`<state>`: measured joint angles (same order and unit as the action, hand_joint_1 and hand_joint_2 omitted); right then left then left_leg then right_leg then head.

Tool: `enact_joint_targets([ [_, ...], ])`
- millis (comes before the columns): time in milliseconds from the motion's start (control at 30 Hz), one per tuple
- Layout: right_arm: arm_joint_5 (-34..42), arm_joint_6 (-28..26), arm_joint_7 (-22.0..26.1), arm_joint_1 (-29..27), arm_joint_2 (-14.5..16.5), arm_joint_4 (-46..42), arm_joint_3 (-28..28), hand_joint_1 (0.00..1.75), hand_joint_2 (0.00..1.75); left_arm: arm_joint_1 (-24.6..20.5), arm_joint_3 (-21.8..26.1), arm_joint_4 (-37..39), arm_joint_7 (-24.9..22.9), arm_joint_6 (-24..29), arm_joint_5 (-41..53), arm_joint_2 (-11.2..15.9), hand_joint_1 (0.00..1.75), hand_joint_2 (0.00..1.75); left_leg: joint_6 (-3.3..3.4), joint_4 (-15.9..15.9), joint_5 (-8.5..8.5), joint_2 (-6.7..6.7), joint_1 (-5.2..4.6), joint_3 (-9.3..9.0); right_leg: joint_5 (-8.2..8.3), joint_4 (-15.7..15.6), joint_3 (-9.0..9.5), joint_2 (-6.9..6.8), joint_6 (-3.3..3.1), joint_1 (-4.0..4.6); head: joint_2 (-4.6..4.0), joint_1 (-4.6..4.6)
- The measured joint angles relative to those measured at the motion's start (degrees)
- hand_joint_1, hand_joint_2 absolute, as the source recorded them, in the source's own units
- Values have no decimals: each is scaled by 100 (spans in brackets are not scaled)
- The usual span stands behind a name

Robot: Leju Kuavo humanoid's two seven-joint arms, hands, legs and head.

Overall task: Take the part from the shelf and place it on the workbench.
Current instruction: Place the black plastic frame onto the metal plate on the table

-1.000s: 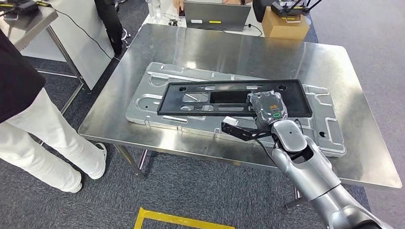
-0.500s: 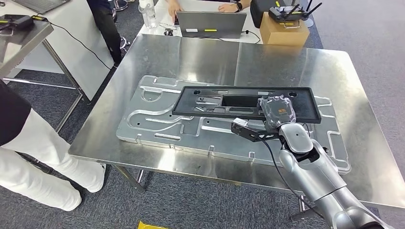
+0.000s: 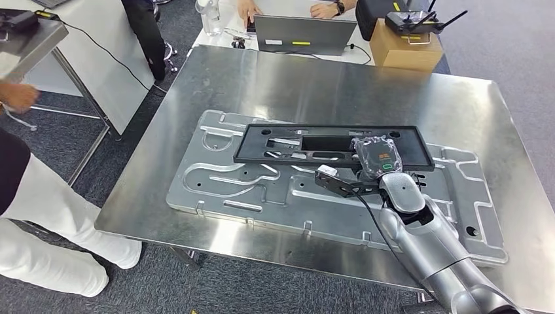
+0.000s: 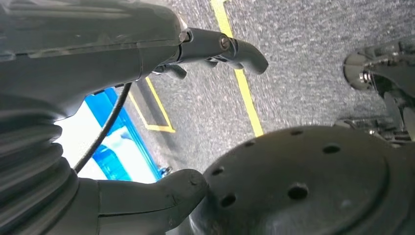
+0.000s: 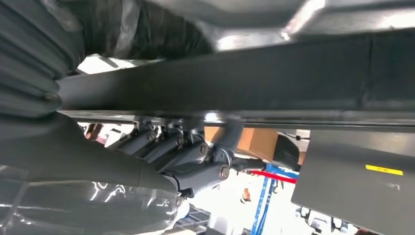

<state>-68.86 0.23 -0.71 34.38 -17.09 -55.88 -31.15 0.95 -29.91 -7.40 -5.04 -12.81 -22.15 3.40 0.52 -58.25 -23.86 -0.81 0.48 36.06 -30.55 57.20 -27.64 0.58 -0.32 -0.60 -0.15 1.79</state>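
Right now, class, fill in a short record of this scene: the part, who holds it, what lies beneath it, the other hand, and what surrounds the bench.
part: black frame, long and flat, with cut-outs
held by: right hand, gripping its near edge
beneath: grey metal plate lying on the steel workbench
contact: cannot tell whether the frame touches the plate
left hand: holds nothing, fingers apart, above the floor
surroundings: laptop, cardboard box, a person

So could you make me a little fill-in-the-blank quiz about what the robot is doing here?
1. The black part is held by the robot's ____ hand.
2. The part sits above a large silver ____ plate on the workbench.
3. Behind the workbench, a brown ____ box sits beside a laptop.

Missing words: right; metal; cardboard
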Motion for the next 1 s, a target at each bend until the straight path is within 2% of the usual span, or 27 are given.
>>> enact_joint_targets([
  [100,-5,-22,24,-3,17,31,9,0,0,-4,19,-1,-17,49,-59,-15,0,0,42,4,-46,-16,-6,-30,-2,-24,42,-9,0,-1,0,1],
  [167,-5,-35,30,-5,23,43,20,0,0,-5,38,-1,-7,94,-79,-15,0,0,63,3,-65,-19,-14,-45,-32,-76,84,-20,2,-3,0,1],
  [333,-5,-55,62,-4,32,51,43,0,0,-9,45,-1,-27,95,-83,-15,0,0,81,-1,-78,-13,-33,-74,-105,-182,169,-31,83,-17,0,0],
  [867,-19,-91,150,-9,123,-126,57,0,0,-8,43,-1,-6,83,-27,-15,0,0,78,21,-76,-11,-26,-139,-112,-162,203,-37,98,-5,0,1],
  [933,-21,-98,157,-10,143,-167,57,0,0,-8,42,-1,-8,81,-19,-13,0,0,111,19,-78,-10,-42,-144,-97,-191,213,-34,130,-20,0,2],
  [1000,-26,-109,166,-6,159,-232,57,0,0,-9,38,-1,-14,71,-8,-12,0,0,161,110,-39,12,-10,-191,-129,-178,220,-35,170,-23,0,1],
])
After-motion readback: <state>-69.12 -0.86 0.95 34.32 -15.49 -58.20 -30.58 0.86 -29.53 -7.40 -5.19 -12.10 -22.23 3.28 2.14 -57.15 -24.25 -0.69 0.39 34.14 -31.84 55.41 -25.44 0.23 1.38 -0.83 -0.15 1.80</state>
